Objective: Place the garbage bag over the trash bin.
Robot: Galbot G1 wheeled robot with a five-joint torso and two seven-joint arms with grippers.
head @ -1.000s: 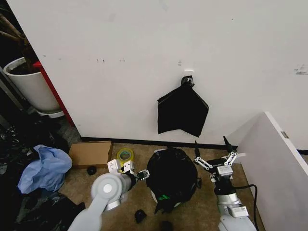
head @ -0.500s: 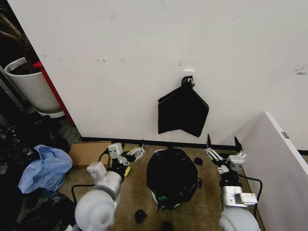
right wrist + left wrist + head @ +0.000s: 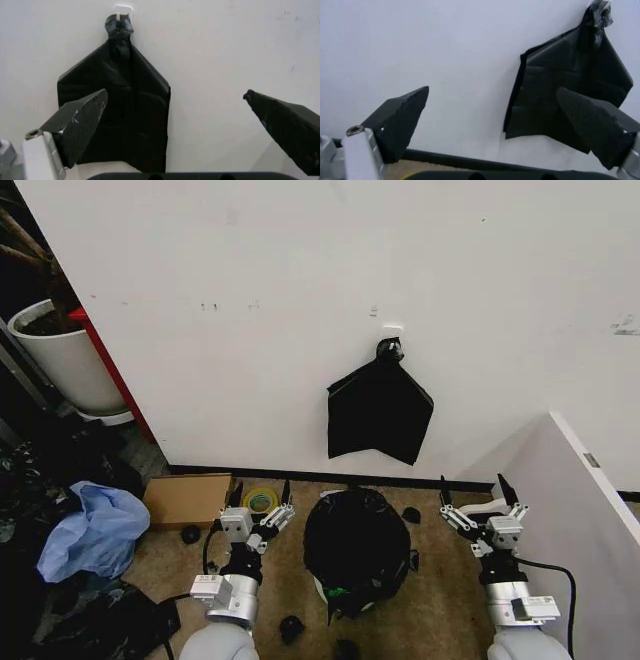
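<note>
The glossy black garbage bag [image 3: 357, 542] is draped over the trash bin [image 3: 319, 587]; just a white sliver of the bin shows at its lower left. My left gripper [image 3: 259, 493] stands open to the left of the bag, apart from it, fingers pointing at the wall. My right gripper [image 3: 472, 485] stands open to the right of the bag, also clear of it. Nothing is held between the open fingers of the left gripper [image 3: 495, 112] or the right gripper [image 3: 175, 108], and both wrist views face the wall.
A flat matte black bag [image 3: 380, 412] [image 3: 570, 93] [image 3: 120, 105] hangs from a wall hook above the bin. A cardboard box [image 3: 187, 498], a yellow tape roll [image 3: 261, 501], blue cloth [image 3: 90, 530] and a white plant pot [image 3: 65, 360] lie left. A white panel [image 3: 585, 520] stands right.
Both arms have drawn back from the bag and turned their grippers up toward the wall. The left gripper moved away from the bag's left side. The bag stays on the bin.
</note>
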